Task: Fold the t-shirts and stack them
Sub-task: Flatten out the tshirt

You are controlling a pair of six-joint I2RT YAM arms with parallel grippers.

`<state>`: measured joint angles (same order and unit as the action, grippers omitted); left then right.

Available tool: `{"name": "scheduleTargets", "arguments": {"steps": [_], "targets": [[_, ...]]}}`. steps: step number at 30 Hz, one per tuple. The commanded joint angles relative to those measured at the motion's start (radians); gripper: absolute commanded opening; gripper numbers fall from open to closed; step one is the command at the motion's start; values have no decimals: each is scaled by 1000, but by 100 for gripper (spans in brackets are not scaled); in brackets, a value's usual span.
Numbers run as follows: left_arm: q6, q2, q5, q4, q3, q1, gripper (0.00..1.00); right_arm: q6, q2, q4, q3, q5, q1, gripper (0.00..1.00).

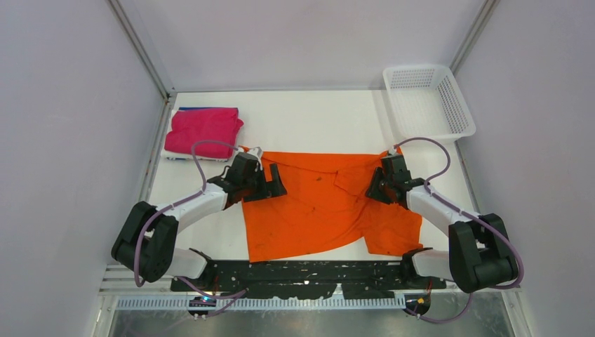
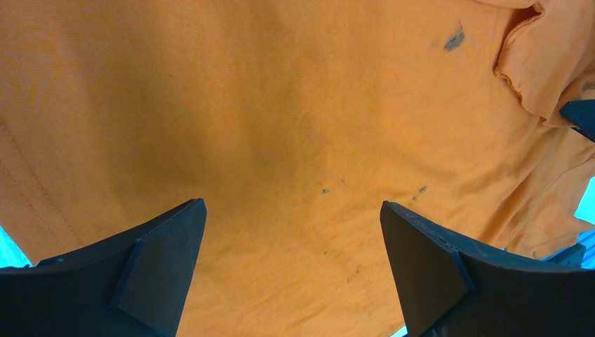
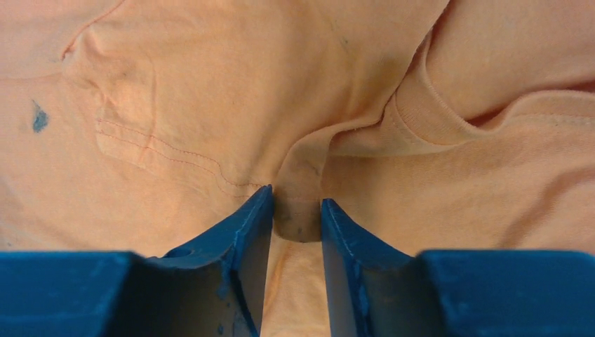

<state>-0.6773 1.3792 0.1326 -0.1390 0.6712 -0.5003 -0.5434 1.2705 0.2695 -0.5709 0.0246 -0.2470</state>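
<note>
The orange t-shirt (image 1: 316, 210) lies spread out and partly rumpled on the white table between my arms. My left gripper (image 1: 273, 184) is open just above its left part, and the cloth (image 2: 281, 105) fills the view between the spread fingers (image 2: 291, 207). My right gripper (image 1: 375, 188) is at the shirt's upper right, closing on a fold of orange cloth (image 3: 210, 84) near the collar rib (image 3: 296, 203). The magenta-pink t-shirt (image 1: 203, 130) lies folded at the far left. A thin blue edge (image 1: 200, 109) shows behind it.
A white mesh basket (image 1: 428, 102) stands at the far right corner. Grey walls close in the table on three sides. A black rail (image 1: 302, 270) runs along the near edge between the arm bases.
</note>
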Motion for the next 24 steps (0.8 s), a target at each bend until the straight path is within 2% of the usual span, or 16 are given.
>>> {"name": "scheduleTargets", "arguments": {"steps": [1, 7, 15, 20, 24], "targets": [[3, 0, 2, 16, 39, -1, 100, -28, -10, -48, -12, -1, -5, 34], [4, 4, 6, 16, 39, -1, 100, -24, -44, -33, -19, 14, -5, 23], [5, 5, 9, 18, 39, -1, 100, -2, -58, 32, -53, 56, -7, 20], [7, 12, 8, 19, 41, -1, 100, 6, -77, 43, -69, 49, -11, 7], [11, 22, 1, 12, 49, -1, 100, 13, -85, 48, -107, 43, -12, 5]]}}
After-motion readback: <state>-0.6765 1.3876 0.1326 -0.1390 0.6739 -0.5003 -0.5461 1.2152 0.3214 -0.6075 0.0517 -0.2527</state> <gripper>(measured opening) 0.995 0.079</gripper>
